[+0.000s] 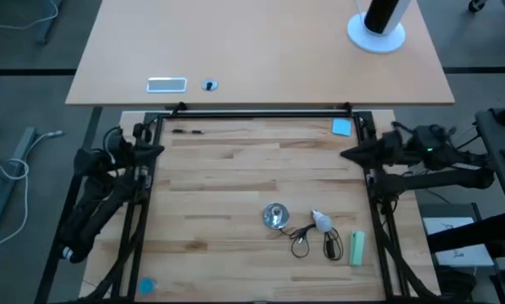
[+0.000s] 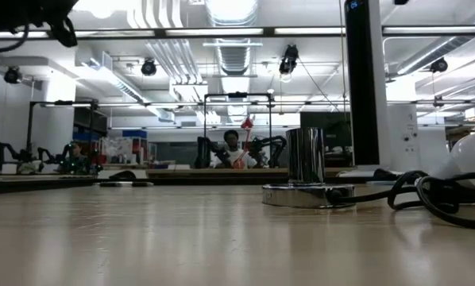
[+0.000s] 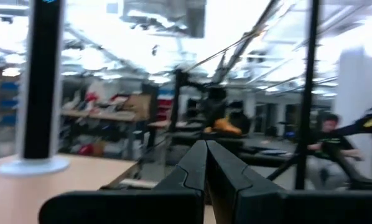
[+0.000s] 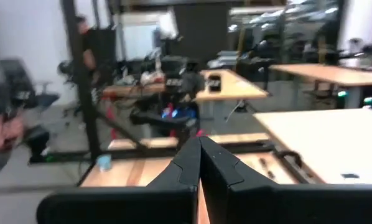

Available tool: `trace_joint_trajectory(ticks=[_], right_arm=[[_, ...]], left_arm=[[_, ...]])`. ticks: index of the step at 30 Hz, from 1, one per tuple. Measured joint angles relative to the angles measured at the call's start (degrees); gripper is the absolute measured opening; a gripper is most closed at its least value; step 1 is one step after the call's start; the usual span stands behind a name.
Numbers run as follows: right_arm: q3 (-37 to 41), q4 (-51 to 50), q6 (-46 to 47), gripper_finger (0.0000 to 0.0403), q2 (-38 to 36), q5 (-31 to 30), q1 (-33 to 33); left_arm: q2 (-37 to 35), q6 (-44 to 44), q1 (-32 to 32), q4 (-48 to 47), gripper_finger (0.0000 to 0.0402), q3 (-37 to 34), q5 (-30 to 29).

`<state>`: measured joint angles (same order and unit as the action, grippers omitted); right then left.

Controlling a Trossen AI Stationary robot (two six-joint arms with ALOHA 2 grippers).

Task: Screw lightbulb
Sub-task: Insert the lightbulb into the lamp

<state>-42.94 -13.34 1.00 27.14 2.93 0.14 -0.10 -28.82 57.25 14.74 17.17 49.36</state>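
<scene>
Overhead, table-level, two wrist cameras

The small white lightbulb [image 1: 322,222] lies on its side on the wooden table, apparently unscrewed.

A bright workshop with ceiling lights [image 2: 231,11], exposed ducts [image 2: 174,56] and distant workbenches [image 4: 236,84].
</scene>
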Motion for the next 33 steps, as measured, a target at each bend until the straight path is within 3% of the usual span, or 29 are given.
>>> trace_joint_trajectory(ticks=[4, 13, 21, 25, 29, 33], right_arm=[[5.91, 13.26, -1.93, 0.0, 6.82, 4.61, 0.22], [11.7, 34.85, -1.73, 0.0, 19.71, 4.91, 0.48], [11.68, 40.77, -1.52, 0.0, 25.93, 4.78, 0.48], [11.71, 43.82, -1.55, 0.0, 27.58, 5.22, 0.48], [12.68, 51.04, -2.43, 0.0, 30.46, 12.46, 0.48], [14.18, 58.83, -2.46, 0.0, 33.37, 16.93, 0.49]], left_arm=[[0.5, 0.36, -4.18, 1.82, 0.0, -0.04, -0.82], [7.44, 5.44, -11.6, 10.4, 0.0, -0.2, -7.74], [27.22, 7.16, -20.28, 28.93, 0.0, -0.42, -8.6], [38.65, 11.53, -28.41, 38.03, 0.0, -0.27, -13.9], [48.02, 17.08, -35.28, 38.85, 0.0, 3.05, -18.67], [55.78, 19.41, -39.24, 36.14, 0.0, 8.99, -19.01]])
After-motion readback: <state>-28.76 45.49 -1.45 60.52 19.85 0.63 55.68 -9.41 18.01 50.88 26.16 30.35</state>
